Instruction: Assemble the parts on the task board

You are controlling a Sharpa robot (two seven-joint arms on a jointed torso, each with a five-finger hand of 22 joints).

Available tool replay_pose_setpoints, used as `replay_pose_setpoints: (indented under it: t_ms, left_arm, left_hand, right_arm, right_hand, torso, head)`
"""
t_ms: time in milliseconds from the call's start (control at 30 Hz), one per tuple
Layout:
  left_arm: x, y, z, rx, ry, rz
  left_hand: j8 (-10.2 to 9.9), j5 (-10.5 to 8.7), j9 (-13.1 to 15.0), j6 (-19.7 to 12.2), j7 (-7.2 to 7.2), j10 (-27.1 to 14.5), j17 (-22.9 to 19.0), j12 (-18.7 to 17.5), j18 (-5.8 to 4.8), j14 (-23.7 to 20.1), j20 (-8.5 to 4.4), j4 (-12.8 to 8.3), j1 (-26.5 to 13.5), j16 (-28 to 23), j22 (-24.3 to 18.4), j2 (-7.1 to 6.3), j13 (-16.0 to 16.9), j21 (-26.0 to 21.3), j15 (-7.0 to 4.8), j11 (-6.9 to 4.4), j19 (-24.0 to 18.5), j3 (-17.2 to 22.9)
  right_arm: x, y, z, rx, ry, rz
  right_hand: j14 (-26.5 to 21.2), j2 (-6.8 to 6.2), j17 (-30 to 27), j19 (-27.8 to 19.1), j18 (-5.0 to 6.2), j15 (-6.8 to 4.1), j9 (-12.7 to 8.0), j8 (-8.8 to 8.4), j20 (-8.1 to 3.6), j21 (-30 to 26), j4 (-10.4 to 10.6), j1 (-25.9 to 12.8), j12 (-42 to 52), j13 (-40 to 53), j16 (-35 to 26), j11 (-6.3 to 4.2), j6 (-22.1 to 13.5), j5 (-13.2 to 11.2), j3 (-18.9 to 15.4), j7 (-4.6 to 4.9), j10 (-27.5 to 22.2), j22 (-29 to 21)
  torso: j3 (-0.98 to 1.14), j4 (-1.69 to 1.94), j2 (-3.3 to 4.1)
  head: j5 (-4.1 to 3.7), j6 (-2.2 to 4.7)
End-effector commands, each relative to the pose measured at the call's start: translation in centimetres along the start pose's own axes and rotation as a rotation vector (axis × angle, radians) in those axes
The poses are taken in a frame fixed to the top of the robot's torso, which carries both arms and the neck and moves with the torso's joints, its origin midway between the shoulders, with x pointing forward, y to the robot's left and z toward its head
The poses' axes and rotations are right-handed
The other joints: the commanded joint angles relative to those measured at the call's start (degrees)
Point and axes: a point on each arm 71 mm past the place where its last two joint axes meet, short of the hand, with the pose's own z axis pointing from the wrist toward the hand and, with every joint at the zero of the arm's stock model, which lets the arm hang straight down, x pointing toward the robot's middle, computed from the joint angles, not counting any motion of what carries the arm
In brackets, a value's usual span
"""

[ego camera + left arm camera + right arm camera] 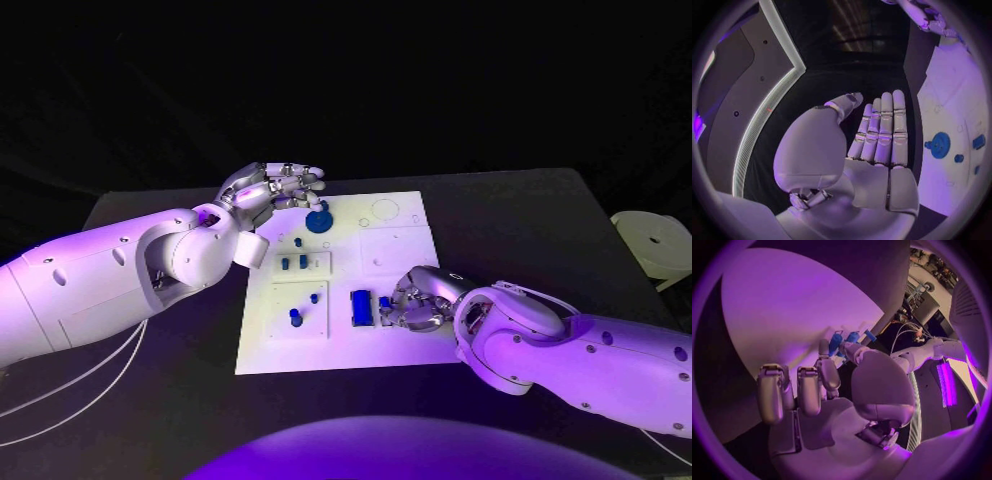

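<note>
Head view: task board (411, 345), a white plate, sat mid black surface (534, 210). Blue gear (319, 220) lay flat near the board's far left corner, few small blue parts (293, 263) stood in the left sub-panels, one blue rectangular block (361, 307) nearer the robot. Left robot hand (274, 187) hovered over the far left corner just beside the gear, fingers curled loosely, nothing visibly held. Right robot hand (415, 300) was raised over the board by the block, fingers closed round small blue pieces (387, 305). Est. task partway: some parts look seated, others lie loose, a few outlined slots on the far right of the board look unfilled. Left wrist view: left robot hand (870, 145) flat, fingers straight and side by side, palm empty, off the board edge; gear (940, 145) w/ toothed rim and raised hub, small blue pegs (959, 158) beside it on the board (942, 90). Right wrist view: right robot hand (826, 390) pinched slim blue pieces (845, 342) at the fingertips, board (792, 315) close by; can't tell if seated, only touching or held clear of it.
</note>
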Motion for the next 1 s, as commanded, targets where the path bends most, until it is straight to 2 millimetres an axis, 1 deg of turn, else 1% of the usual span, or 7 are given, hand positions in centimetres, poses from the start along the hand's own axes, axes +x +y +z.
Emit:
replay_pose_setpoints:
  t_ms: [33, 167, 200, 267, 300, 700, 1000]
  left_arm:
    - [0.3, -0.1, 0.0, 0.004, 0.02, -0.005]
    - [0.3, -0.1, 0.0, 0.004, 0.019, -0.005]
    - [0.2, -0.1, 0.0, 0.004, 0.019, -0.005]
    - [0.2, -0.1, 0.0, 0.004, 0.019, -0.004]
    - [0.2, -0.1, 0.0, 0.004, 0.018, -0.004]
    - [0.2, -0.1, 0.0, 0.001, 0.018, -0.004]
    - [0.1, 0.0, 0.0, -0.001, 0.017, -0.004]
  left_hand:
    - [-0.2, 0.14, 0.1, -0.3, 0.14, -0.4, 0.1, -0.1, 0.1, -0.4, 0.32, -0.1, 0.1, -0.3, -0.1, 0.27, 0.1, -0.4, 0.15, -0.02, 0.1, 0.0]
    - [-0.2, 0.14, 0.1, -0.3, 0.14, -0.4, 0.1, -0.1, 0.1, -0.4, 0.32, -0.1, 0.1, -0.3, -0.1, 0.27, 0.1, -0.4, 0.15, -0.02, 0.1, 0.0]
    - [-0.2, 0.14, 0.1, -0.3, 0.14, -0.4, 0.1, -0.1, 0.1, -0.4, 0.32, -0.1, 0.1, -0.3, -0.1, 0.27, 0.1, -0.4, 0.15, -0.02, 0.1, 0.0]
    - [-0.2, 0.14, 0.1, -0.3, 0.14, -0.4, 0.1, -0.1, 0.1, -0.4, 0.32, -0.1, 0.1, -0.3, -0.1, 0.27, 0.1, -0.4, 0.15, -0.02, 0.1, 0.0]
    - [-0.2, 0.14, 0.1, -0.3, 0.14, -0.4, 0.1, -0.1, 0.1, -0.4, 0.32, -0.1, 0.1, -0.3, -0.1, 0.27, 0.1, -0.4, 0.15, -0.02, 0.1, 0.0]
    - [-0.2, 0.16, 0.1, -0.3, 0.15, -0.5, 0.1, -0.1, 0.09, -0.4, 0.32, -0.1, 0.1, -0.3, -0.1, 0.3, 0.1, -0.4, 0.16, -0.02, 0.2, 0.0]
    - [-0.2, 0.16, 0.1, -0.3, 0.15, -0.5, 0.1, -0.1, 0.09, -0.4, 0.33, 0.0, 0.1, -0.3, -0.1, 0.33, 0.1, -0.4, 0.17, -0.01, 0.2, 0.0]
  right_arm:
    - [0.3, -0.1, 0.0, 0.008, 0.022, -0.011]
    - [0.2, 0.0, 0.0, 0.002, 0.015, -0.01]
    - [0.2, 0.0, 0.0, 0.001, 0.014, -0.01]
    - [0.2, 0.0, 0.0, -0.002, 0.013, -0.009]
    - [0.2, 0.0, 0.0, -0.003, 0.012, -0.01]
    - [0.0, 0.1, -0.4, -0.028, -0.004, -0.005]
    - [-0.2, 0.1, -1.0, -0.04, -0.017, -0.006]
  right_hand:
    - [4.1, 0.27, 5.7, 3.4, 0.0, -0.56, 0.1, -0.12, -0.39, 0.0, 0.8, -1.1, 0.2, 0.6, 0.2, -0.02, 0.2, -1.8, -0.9, 0.1, 0.5, 13.4]
    - [4.1, 0.47, 5.8, 3.4, -0.01, -0.53, 0.1, -0.18, -0.37, 0.1, 2.7, -2.4, 0.3, 0.7, 0.2, 0.01, 0.4, -7.2, -2.6, 0.09, 0.6, 13.4]
    - [4.1, 0.48, 5.8, 3.4, 0.0, -0.53, 0.1, -0.19, -0.37, 0.0, 2.9, -2.5, 0.2, 0.7, 0.2, 0.0, 0.4, -7.6, -2.8, 0.09, 0.6, 13.4]
    - [4.1, 0.04, 5.8, 3.4, 0.0, -0.63, 0.3, -0.16, -0.44, 0.1, 4.3, -3.7, 0.2, 0.8, 0.2, -0.07, 0.5, -4.7, -5.1, -0.01, 0.6, 13.4]
    - [4.1, 0.03, 5.8, 3.4, 0.0, -0.63, 0.3, -0.15, -0.46, 0.1, 4.4, -4.0, 0.3, 0.8, 0.2, -0.09, 0.5, -4.4, -5.6, -0.02, 0.6, 13.4]
    - [4.1, 0.56, 5.9, 3.4, -0.01, -0.7, 0.5, -0.1, -0.53, 0.1, 4.6, -5.6, 0.4, 1.0, 0.2, -0.18, 0.6, -5.4, -8.4, -0.14, 0.7, 13.4]
    - [4.2, 1.67, 6.0, 3.5, -0.05, -0.76, 0.6, -0.05, -0.58, 0.3, 4.5, -5.7, 0.6, 1.2, 0.3, -0.26, 0.7, -4.4, -9.1, -0.23, 0.8, 13.4]
  torso:
    - [0.0, -0.01, -0.01]
    - [0.03, -0.02, -0.01]
    - [0.03, -0.03, 0.01]
    - [0.03, -0.03, 0.01]
    - [0.02, -0.02, 0.0]
    - [0.03, -0.01, -0.02]
    - [0.06, 0.0, -0.04]
  head:
    - [-0.02, 0.06]
    - [-0.02, 0.14]
    - [-0.02, 0.18]
    - [-0.02, 0.18]
    - [-0.05, 0.21]
    - [-0.05, 0.13]
    - [0.11, 0.0]
